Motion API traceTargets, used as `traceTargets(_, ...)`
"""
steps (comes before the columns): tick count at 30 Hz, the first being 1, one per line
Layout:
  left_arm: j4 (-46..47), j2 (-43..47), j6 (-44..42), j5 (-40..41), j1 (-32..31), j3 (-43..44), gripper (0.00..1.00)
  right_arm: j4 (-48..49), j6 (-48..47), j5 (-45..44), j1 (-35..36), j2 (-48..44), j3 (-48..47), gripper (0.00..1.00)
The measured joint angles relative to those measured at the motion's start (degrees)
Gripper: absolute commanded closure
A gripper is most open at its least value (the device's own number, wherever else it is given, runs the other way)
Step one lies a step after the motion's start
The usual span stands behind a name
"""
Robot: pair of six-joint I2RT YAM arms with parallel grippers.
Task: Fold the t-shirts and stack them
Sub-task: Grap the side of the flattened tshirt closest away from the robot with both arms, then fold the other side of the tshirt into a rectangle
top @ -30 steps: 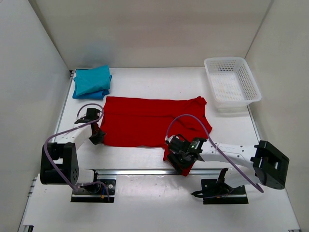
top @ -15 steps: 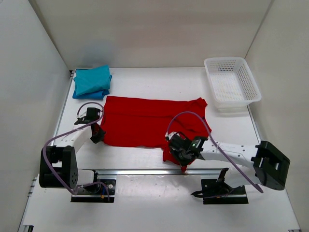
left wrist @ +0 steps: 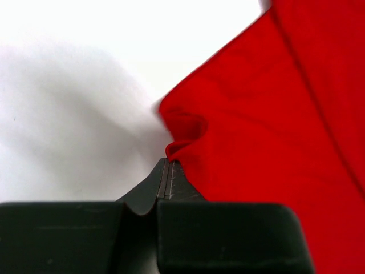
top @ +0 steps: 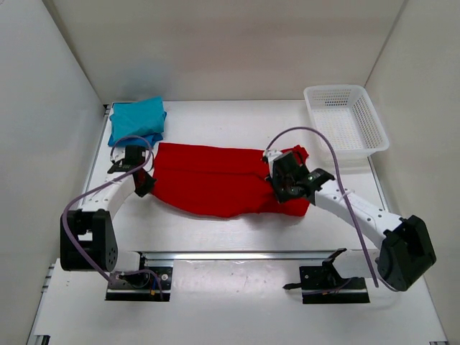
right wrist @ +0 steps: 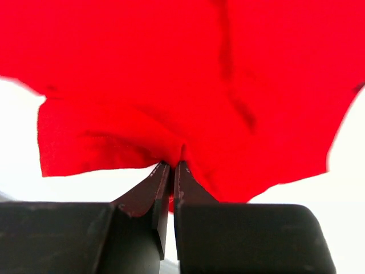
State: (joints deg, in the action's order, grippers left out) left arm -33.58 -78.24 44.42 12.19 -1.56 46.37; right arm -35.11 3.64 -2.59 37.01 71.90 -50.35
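Seen from close in, the left wrist camera shows what the overhead one cannot. The left gripper [left wrist: 167,164] has its jaws pressed flat together on a puckered corner of the red t-shirt [left wrist: 274,131], with bare white table [left wrist: 68,85] off to one side. The right wrist view says the same of the right gripper [right wrist: 173,166]: its jaws are pinched tight on a gathered fold of red cloth, and the rest of the shirt spreads out beyond the tips.

Only the overhead view gives the layout. From its base at the near edge, the left arm bends up along the left side and puts its gripper [top: 142,186] at the shirt's left edge. The right arm stretches out long on a slant towards the middle, its gripper [top: 283,190] over the shirt's right end. The red t-shirt [top: 215,187] lies across mid-table, its near edge bowed.

Farther back on the left, a folded teal t-shirt [top: 136,118] sits on a blue t-shirt [top: 144,139]. A white mesh basket [top: 345,126] stands at the far right, apart from the red cloth.
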Motion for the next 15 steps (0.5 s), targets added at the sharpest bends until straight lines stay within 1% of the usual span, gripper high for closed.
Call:
traceTargets(3, -0.1, -3.2, 0.4, 0.2, 0.0, 3.3, 1.00, 1.4, -3.7, -0.3, -4.3, 3.3, -4.4, 1.00)
traceTargets(7, 0.6, -8.9, 1.1, 0.0, 0.6, 8.5, 1.00, 3.6, -7.6, -1.0, -8.3, 8.8, -9.5, 1.00)
traceTargets(15, 1.1, -19.6, 2.5, -0.3, 1.1, 18.4, 1.00, 6.6, -11.5, -1.0, -15.9, 19.1, -16.8, 1.00)
